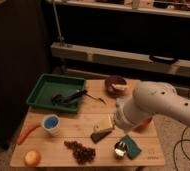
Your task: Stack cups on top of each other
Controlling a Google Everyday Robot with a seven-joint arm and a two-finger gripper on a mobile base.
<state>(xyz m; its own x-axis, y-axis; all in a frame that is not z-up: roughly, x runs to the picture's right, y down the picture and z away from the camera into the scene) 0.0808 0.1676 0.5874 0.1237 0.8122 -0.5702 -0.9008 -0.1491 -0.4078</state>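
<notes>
The light-blue cup stands upright on the left part of the wooden table, apart from everything else. A pale shape at the upper edge of my white arm may be a crumpled cloth; most of it is hidden. My gripper hangs at the arm's left end, over the table's middle. It is high above the table and well to the right of the blue cup. I see nothing held in it.
A green tray with a dark utensil sits at the back left, and a maroon bowl at the back. A sliver of the orange-red bowl shows under the arm. Carrot, round fruit, grapes, metal can and green sponge line the front.
</notes>
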